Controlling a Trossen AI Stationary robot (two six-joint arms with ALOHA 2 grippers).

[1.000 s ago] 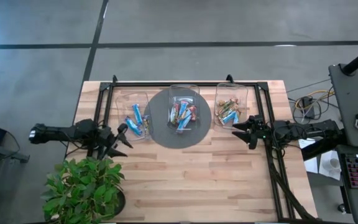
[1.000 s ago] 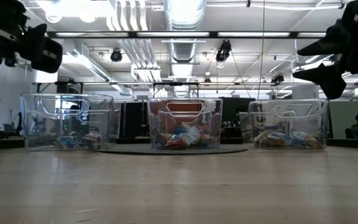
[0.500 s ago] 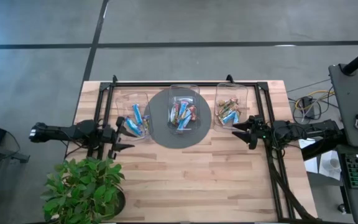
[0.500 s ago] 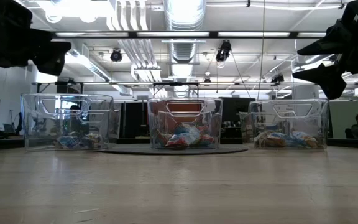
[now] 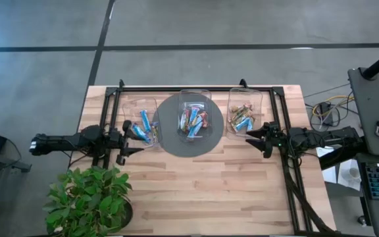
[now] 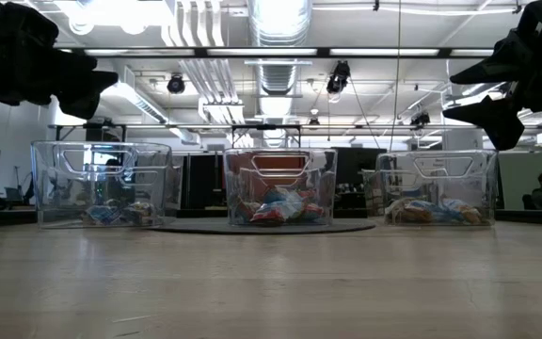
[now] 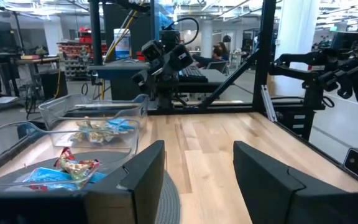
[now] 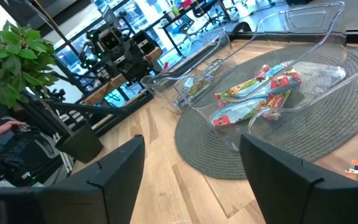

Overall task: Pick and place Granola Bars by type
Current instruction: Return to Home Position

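The granola bars lie in three clear bins near the table's far edge. The left bin (image 5: 141, 123) has mostly blue bars (image 5: 144, 121). The middle bin (image 5: 195, 117) has mixed bars (image 8: 258, 93). The right bin (image 5: 244, 116) has brown/gold and blue bars (image 5: 241, 117). My left gripper (image 5: 130, 137) hangs open in the air at the near side of the left bin, pointing toward the table's right. My right gripper (image 5: 249, 136) is open, raised by the near right corner of the right bin, pointing left. Both hold nothing.
A round grey mat (image 5: 170, 141) lies under the middle bin. A potted plant (image 5: 89, 197) stands at the table's near left corner, close to my left arm. A black frame (image 5: 281, 118) runs along the far and side edges. Bare wood (image 5: 202, 187) fills the near half.
My left gripper has turned from slanting toward the near edge until it points level toward the table's right, and has moved a little toward the left bin. It has stayed open. My right arm and the bars have kept still.
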